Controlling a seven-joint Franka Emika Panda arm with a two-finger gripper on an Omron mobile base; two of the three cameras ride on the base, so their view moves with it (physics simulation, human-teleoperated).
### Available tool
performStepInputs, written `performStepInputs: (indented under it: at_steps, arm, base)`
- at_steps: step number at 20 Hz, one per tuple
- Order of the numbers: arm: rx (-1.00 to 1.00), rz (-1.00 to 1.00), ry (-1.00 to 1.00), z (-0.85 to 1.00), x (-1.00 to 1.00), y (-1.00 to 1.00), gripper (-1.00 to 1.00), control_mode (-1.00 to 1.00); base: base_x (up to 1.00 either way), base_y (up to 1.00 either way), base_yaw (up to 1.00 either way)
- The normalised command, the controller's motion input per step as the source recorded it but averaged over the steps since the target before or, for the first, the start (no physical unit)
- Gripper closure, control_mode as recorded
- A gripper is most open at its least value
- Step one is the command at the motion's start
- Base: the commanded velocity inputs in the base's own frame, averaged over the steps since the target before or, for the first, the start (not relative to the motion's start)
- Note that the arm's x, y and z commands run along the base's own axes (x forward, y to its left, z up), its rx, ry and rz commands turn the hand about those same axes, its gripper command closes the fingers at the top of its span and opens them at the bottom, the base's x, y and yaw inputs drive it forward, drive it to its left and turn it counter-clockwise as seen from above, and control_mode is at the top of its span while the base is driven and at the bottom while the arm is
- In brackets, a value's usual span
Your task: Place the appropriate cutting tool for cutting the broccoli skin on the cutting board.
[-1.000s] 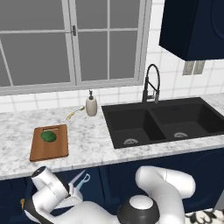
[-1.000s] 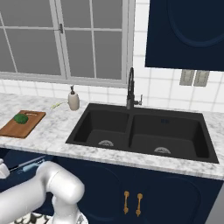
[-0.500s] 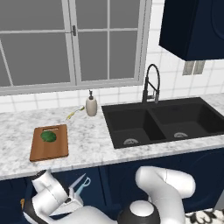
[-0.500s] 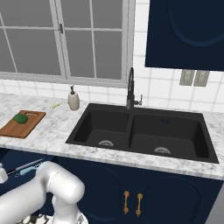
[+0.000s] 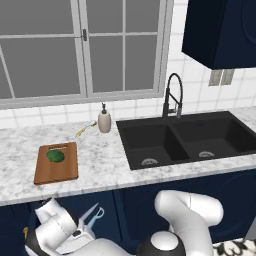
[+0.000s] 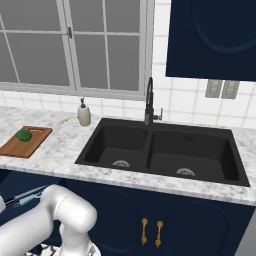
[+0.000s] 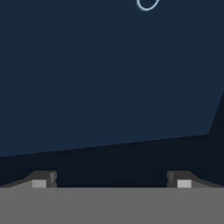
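Broccoli [image 5: 55,156] on cutting board [image 5: 56,171]

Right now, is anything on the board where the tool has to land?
Only the broccoli, on the far end of the board by the slot. The near half is bare wood, so nothing visible blocks a placement there.

- Setting: a domestic kitchen, rendered in simulation.
- Counter [image 5: 100,165]: white-grey marbled worktop running along the wall, above navy base cabinets [image 6: 150,220] with brass door handles [image 6: 151,231].
- Sink [image 5: 185,142]: black double basin set into the worktop, with a black spring-neck faucet [image 5: 172,95] behind it.
- Wall: white tiles, a multi-pane window [image 5: 80,50], a navy upper cabinet [image 5: 220,30].
- Worktop items: a soap dispenser [image 5: 104,120] and a wooden cutting board [image 5: 56,163].
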Motion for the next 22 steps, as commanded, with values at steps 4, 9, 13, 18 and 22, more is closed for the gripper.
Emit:
performStepInputs:
  at_steps: [4,9,13,18,22]
  arm:
    - [0.0,0.0,-0.07,0.25,0.17,0.0,-1.0,-1.0]
    - [0.0,-0.06,-0.09,0.18,0.55,0.0,-1.0,-1.0]
    - [0.06,-0.08,-0.13,0.02,0.21,0.0,-1.0,-1.0]
    - [0.1,-0.1,-0.2,0.0,0.01,0.0,-1.0,-1.0]
    - [0.11,-0.11,-0.2,0.0,0.0,0.0,-1.0,-1.0]
  base:
    - [0.0,0.0,0.0]
    - [0.0,0.0,0.0]
    - [0.0,0.0,0.0]
    - [0.0,0.0,0.0]
    - [0.0,0.0,0.0]
